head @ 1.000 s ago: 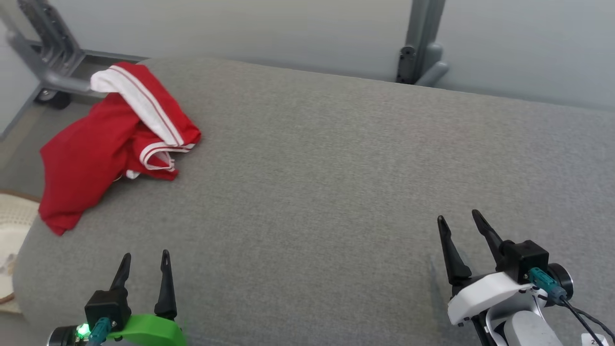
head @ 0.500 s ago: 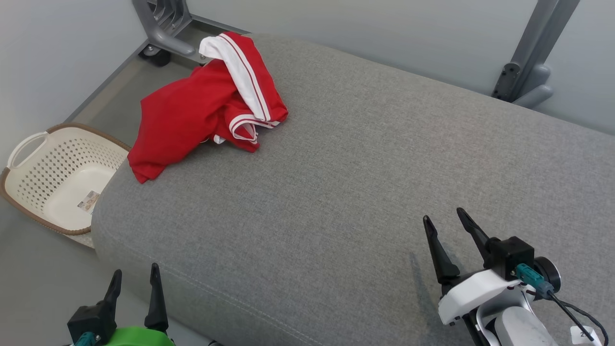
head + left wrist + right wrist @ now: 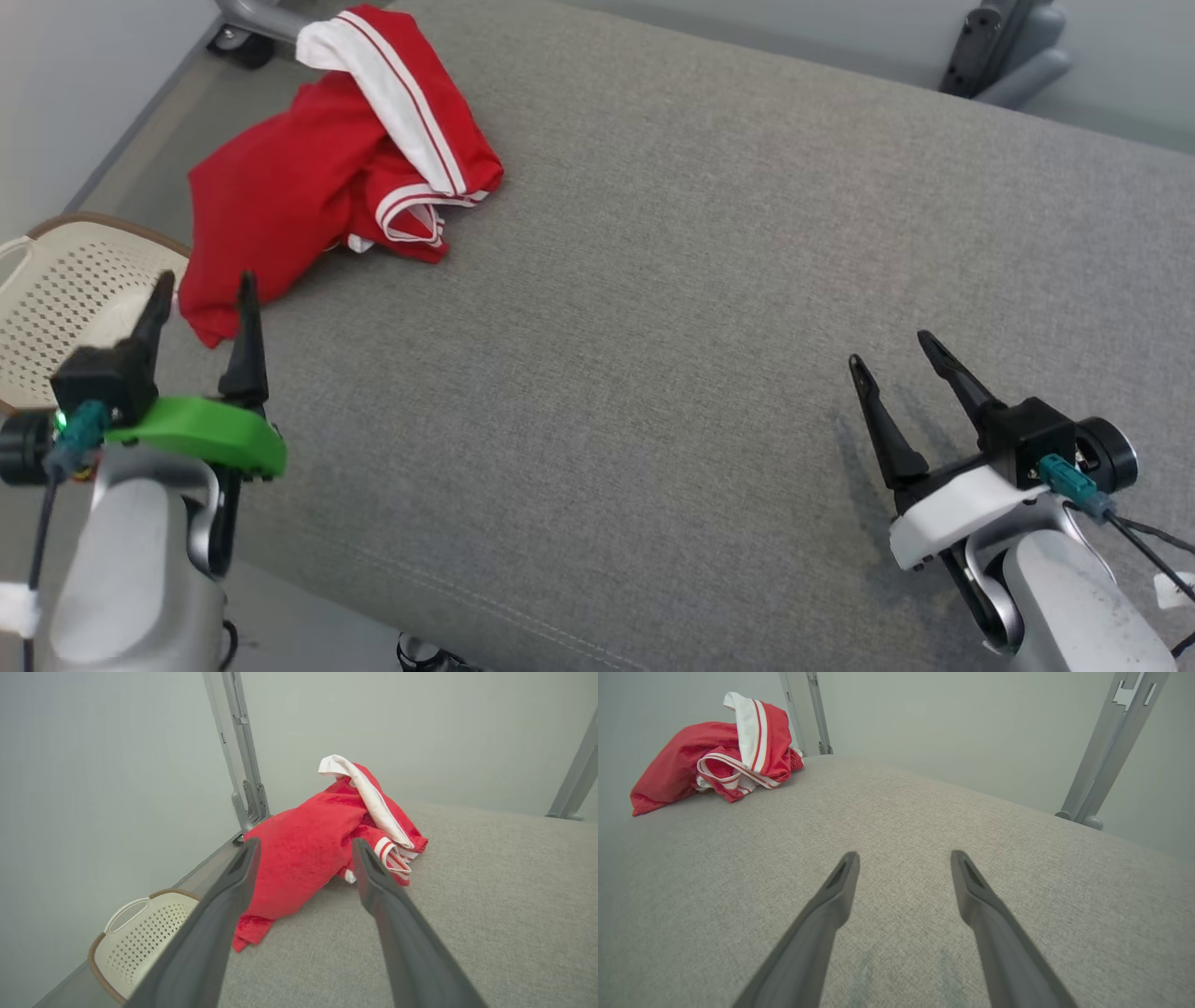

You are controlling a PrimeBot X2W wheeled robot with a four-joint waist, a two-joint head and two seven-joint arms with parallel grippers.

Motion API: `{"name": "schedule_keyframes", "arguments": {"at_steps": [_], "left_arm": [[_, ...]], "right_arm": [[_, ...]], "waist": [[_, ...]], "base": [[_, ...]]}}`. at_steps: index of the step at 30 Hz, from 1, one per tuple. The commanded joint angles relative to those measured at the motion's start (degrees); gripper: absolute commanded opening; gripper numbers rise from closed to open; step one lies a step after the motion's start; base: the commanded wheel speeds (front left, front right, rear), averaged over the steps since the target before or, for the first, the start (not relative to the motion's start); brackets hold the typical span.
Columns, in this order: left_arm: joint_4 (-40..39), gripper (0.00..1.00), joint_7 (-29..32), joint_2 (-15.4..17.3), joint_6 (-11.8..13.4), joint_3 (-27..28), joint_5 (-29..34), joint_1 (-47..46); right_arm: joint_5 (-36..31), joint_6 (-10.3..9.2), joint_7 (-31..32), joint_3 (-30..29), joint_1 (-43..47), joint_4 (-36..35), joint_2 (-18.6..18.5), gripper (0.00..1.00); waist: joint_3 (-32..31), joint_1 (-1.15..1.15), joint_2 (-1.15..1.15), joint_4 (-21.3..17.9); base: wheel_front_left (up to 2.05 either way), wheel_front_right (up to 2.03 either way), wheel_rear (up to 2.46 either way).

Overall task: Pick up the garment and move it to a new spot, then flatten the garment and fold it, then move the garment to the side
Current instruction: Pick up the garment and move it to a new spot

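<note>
One red garment (image 3: 308, 187) with white striped bands lies crumpled at the far left corner of the grey cushion (image 3: 653, 308). Its lowest tip reaches the cushion's left edge. A white band stands up at the top of the heap, and the red cloth spreads below it.

The left gripper (image 3: 206, 276) is near this lowest tip and points toward the garment. Its fingers (image 3: 246, 336) are spread wide and hold nothing. In the left wrist view the red cloth shows between them, but I cannot tell if they touch it.

The right gripper (image 3: 889, 347) hangs low over the near right part of the cushion, well apart from the garment. Its fingers are also spread wide, with only grey fabric between them.

A cream basket (image 3: 56, 280) with a brown rim stands on the floor beside the cushion's left end. Behind the cushion, a grey post (image 3: 990, 47) rises against the pale wall.
</note>
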Motion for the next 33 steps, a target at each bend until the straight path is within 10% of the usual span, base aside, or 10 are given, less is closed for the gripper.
{"name": "schedule_keyframes", "arguments": {"at_steps": [1,18,27,28,29,33], "left_arm": [[1.0,1.0,0.0,1.5,-0.2,-1.1,-1.0,-3.3],[29.4,1.0,6.8,13.1,0.2,-19.4,-7.4,-30.0],[38.2,1.0,6.6,13.0,8.6,-21.5,-4.2,-33.6],[38.9,0.24,6.5,13.0,9.2,-21.4,-4.3,-33.7],[39.3,0.0,6.3,12.9,9.7,-21.3,-4.5,-33.8],[40.6,0.0,5.5,13.4,11.2,-20.9,-4.8,-34.2]], "right_arm": [[0.1,-0.02,-0.2,0.2,-1.8,-0.5,-1.0,1.0],[-0.4,-0.02,-0.2,1.6,-7.1,-3.1,-3.6,1.0],[-0.5,-0.02,-0.2,0.6,-6.7,-3.0,-2.9,1.0],[-0.4,-0.02,-0.2,0.7,-6.7,-3.0,-2.8,1.0],[-0.3,-0.02,-0.2,0.7,-6.7,-2.9,-2.7,1.0],[0.0,-0.02,-0.2,0.9,-6.7,-2.7,-2.2,1.0]], "waist": [[7.0,0.0,0.46,-5.7],[15.4,0.0,0.46,-11.7],[15.6,0.0,0.46,-13.1],[15.5,0.0,0.46,-13.2],[15.5,0.0,0.46,-13.3],[14.9,0.0,0.46,-13.5]], "base": [[0.0,0.0,0.0],[0.0,0.0,0.0],[0.0,0.0,0.0],[0.0,0.0,0.0],[0.0,0.0,0.0],[0.0,0.0,0.0]]}}
